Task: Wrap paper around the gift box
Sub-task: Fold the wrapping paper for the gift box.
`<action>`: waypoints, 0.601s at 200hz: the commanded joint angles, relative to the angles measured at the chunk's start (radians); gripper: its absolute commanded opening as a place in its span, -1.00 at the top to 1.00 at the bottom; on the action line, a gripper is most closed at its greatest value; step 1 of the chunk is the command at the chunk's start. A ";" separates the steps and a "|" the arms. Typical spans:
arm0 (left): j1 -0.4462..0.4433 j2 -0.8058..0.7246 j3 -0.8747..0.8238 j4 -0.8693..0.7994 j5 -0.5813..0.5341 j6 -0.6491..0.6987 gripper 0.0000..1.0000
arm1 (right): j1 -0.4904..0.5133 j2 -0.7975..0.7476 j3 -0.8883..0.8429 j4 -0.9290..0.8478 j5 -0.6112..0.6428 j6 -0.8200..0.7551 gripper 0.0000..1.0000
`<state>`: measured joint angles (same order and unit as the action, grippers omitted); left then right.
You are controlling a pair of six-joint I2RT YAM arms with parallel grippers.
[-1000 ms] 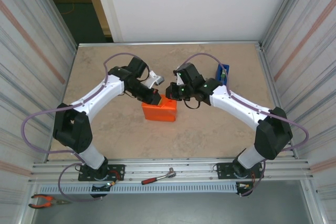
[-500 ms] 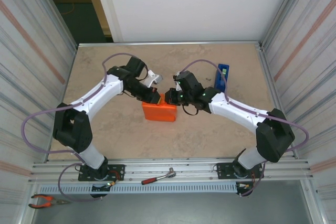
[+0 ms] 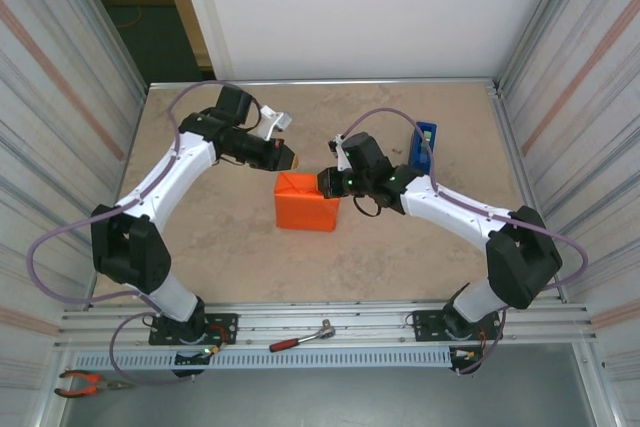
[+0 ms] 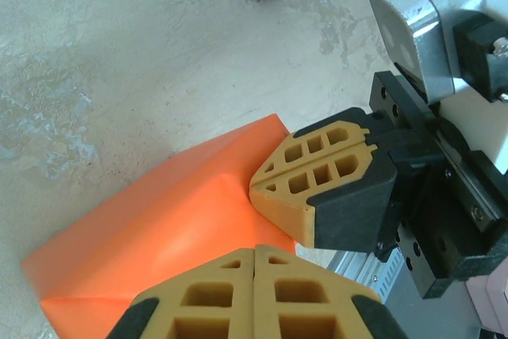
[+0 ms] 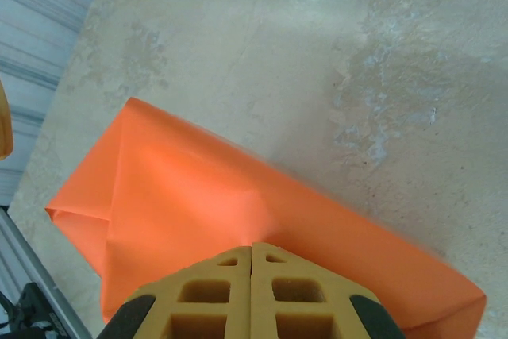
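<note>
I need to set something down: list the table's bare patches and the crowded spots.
Free: the wide strip of table between the orange parcel and the near rail; the far strip along the back wall. Crowded: the parcel's far side, with left end effector and right end effector, and beside the blue dispenser.

Top cam looks down on the table (image 3: 220, 247) from behind me; both wrist cams sit close, all three sharing the paper (image 3: 306, 204).

White-shelled arms (image 3: 165, 179) with black joints, looping lilac cables (image 3: 385, 113) and tan, gridded jaws.
</note>
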<state>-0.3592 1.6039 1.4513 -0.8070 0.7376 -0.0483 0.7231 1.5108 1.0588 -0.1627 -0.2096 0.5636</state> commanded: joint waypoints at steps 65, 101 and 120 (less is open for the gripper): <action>-0.057 0.060 0.040 -0.011 0.004 0.039 0.91 | -0.019 0.019 -0.048 -0.141 -0.036 -0.057 1.00; -0.079 0.028 -0.012 -0.028 0.009 0.062 0.91 | -0.010 0.017 -0.030 -0.141 -0.039 -0.040 1.00; -0.084 0.005 -0.061 -0.028 0.008 0.067 0.92 | -0.009 0.018 -0.020 -0.142 -0.046 -0.030 1.00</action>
<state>-0.4377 1.6531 1.4387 -0.8101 0.7330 -0.0170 0.7120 1.5108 1.0561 -0.1604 -0.2623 0.5301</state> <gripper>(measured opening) 0.051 0.042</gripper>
